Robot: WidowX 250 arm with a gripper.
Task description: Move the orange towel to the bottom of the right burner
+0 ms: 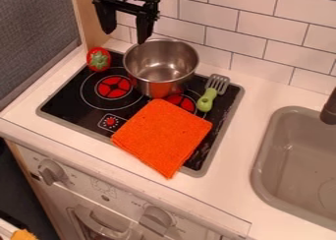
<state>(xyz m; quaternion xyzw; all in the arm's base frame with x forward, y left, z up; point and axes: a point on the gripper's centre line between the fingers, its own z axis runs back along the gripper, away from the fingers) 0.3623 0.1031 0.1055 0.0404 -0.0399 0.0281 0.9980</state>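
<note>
One orange towel: laid folded on the front right of the stove, below the right burner, one corner lapped over the stove's edge.
Gripper: jaws spread wide, nothing held, beyond the pot.
Green-handled utensil: placed right of the pot.
Sink: set into the desk.

Your towel: orange, folded into a rough square, lying flat, set on the stove. You see its near corner past the stove's front edge, on the counter. Your right burner: round, red centre on black, partly hidden, towel at its near side, just below the red.
</note>
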